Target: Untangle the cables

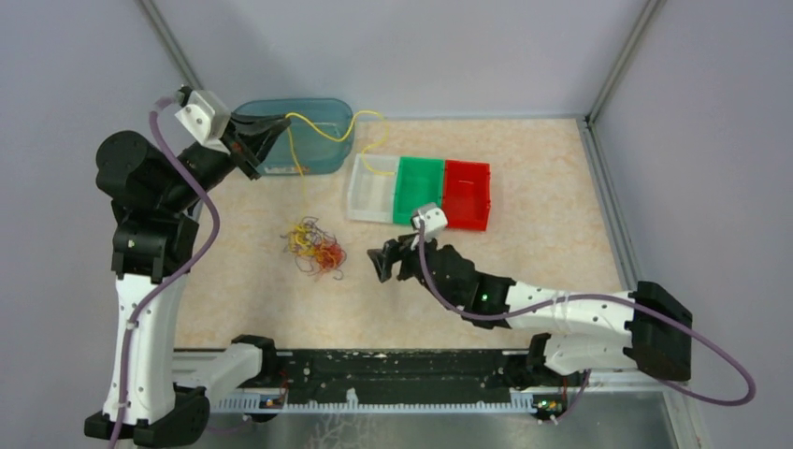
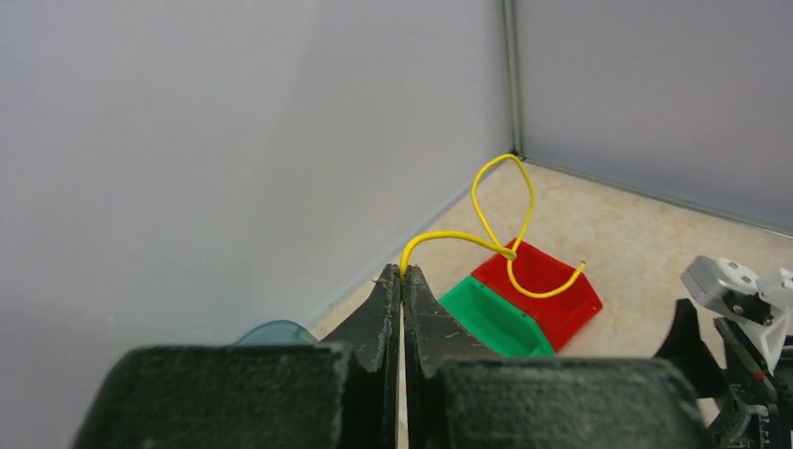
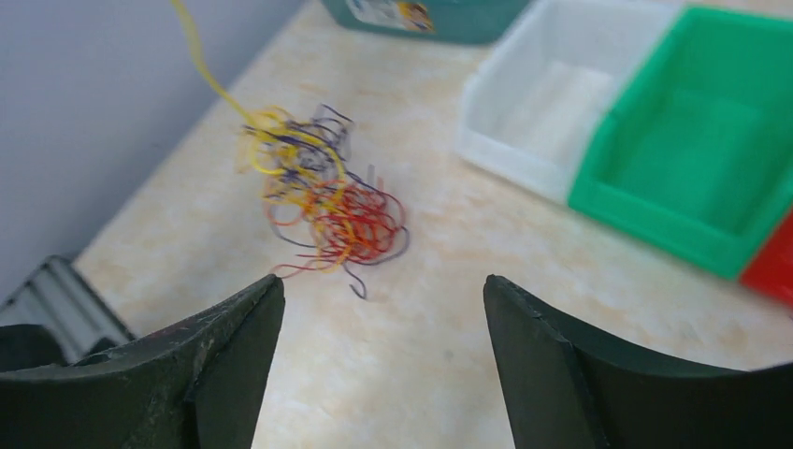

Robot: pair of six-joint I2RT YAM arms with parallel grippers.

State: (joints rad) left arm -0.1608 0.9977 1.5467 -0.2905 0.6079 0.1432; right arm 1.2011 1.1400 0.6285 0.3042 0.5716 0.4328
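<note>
A tangle of thin yellow, dark red and black cables (image 1: 315,248) lies on the table left of centre. My left gripper (image 1: 279,123) is raised over the teal bin and shut on a yellow cable (image 1: 369,113). One end curls over toward the white bin. The other part hangs down to the tangle. In the left wrist view the jaws (image 2: 404,274) pinch this yellow cable (image 2: 479,187), which loops in the air. My right gripper (image 1: 383,263) is open and empty, raised, just right of the tangle. Its wrist view shows the tangle (image 3: 313,196) ahead of the gripper (image 3: 383,292).
A teal bin (image 1: 323,154) stands at the back left. White (image 1: 371,198), green (image 1: 418,192) and red (image 1: 466,195) bins stand in a row at the back centre, close behind my right wrist. Grey walls enclose the table on three sides.
</note>
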